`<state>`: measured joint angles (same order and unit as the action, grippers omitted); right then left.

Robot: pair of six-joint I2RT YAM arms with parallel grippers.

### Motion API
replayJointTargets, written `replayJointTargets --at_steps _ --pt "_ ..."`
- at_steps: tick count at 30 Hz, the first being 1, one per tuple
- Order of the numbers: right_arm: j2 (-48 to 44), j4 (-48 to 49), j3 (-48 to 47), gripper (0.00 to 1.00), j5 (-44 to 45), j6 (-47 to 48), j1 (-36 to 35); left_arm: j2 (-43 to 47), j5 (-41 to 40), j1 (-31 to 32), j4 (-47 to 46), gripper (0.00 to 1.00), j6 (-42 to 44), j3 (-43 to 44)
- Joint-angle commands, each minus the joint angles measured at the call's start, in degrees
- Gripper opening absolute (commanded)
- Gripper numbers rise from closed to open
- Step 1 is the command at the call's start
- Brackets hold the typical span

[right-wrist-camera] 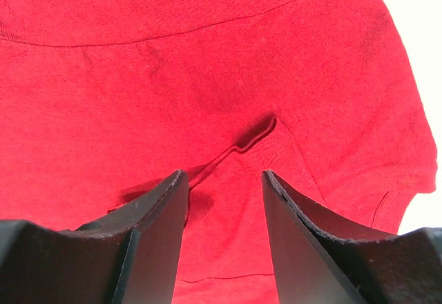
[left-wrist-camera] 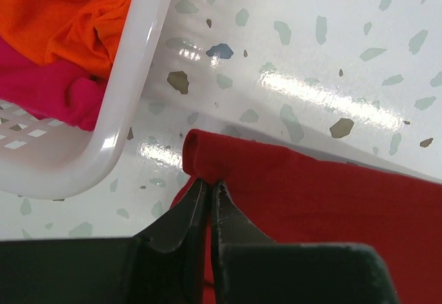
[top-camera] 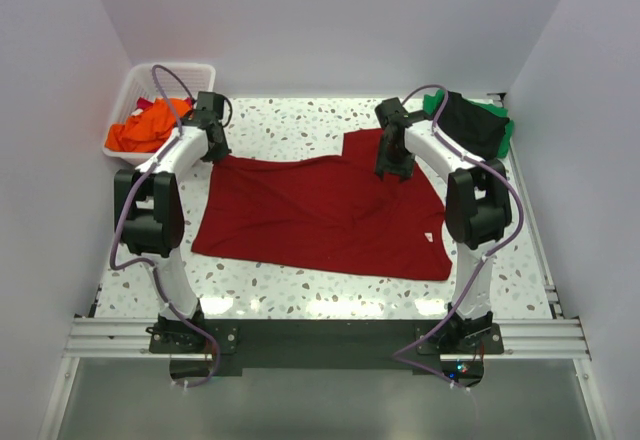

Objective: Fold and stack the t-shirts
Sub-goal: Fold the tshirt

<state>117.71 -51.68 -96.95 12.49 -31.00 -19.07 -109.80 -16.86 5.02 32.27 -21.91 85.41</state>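
Your left gripper [left-wrist-camera: 209, 183] has the white basket [left-wrist-camera: 131, 76] just beside it on its left, the rim close to the fingertips; to its right, bare table [top-camera: 300, 120] runs along the far edge between the two arms; the dark red t-shirt [top-camera: 320, 210] covers the middle, lying low, with a small ridge of cloth between your right gripper's [right-wrist-camera: 224, 179] parted jaws; the black t-shirt [top-camera: 470, 125] on the green t-shirt [top-camera: 508, 138] crowds the far right corner beside that arm; the near strip is bare; walls [top-camera: 60, 110] close three sides.

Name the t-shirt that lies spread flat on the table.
The dark red t-shirt; the orange one is bunched in the basket, the black one heaped far right.
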Motion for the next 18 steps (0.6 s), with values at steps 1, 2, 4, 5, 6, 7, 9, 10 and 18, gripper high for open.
replayJointTargets --at_steps 1,2,4,5,6,7,9,10,18 --pt "-3.6 0.3 0.4 0.51 0.5 0.6 0.1 1.7 -0.5 0.2 -0.7 0.00 -0.5 0.8" --pt "-3.6 0.1 0.4 0.51 0.4 0.6 0.1 1.7 -0.9 0.2 -0.6 0.00 -0.6 1.0" --pt "-3.6 0.1 0.4 0.51 0.3 0.6 0.1 1.8 -1.0 0.2 -0.7 0.00 -0.8 0.8" --pt "-3.5 0.1 0.5 0.51 0.4 0.6 0.1 2.0 -1.2 0.3 -0.9 0.00 -0.8 0.7" --pt "-3.7 0.2 0.5 0.51 0.3 0.5 0.1 2.0 -1.1 0.2 -0.9 0.00 -0.8 0.7" --pt "-3.7 0.2 0.5 0.51 0.4 0.5 0.2 2.2 -1.0 0.2 -0.9 0.00 -0.9 0.8" --pt "-3.7 0.2 0.5 0.51 0.3 0.6 0.2 2.6 -0.6 0.2 -0.8 0.00 -0.9 0.8" --pt "-3.7 0.2 0.5 0.50 0.4 0.5 0.2 2.5 -0.2 0.2 -0.7 0.00 -0.8 1.1" --pt "-3.5 0.4 0.4 0.50 0.3 0.4 0.1 1.0 3.3 0.2 3.0 0.10 0.0 4.9"
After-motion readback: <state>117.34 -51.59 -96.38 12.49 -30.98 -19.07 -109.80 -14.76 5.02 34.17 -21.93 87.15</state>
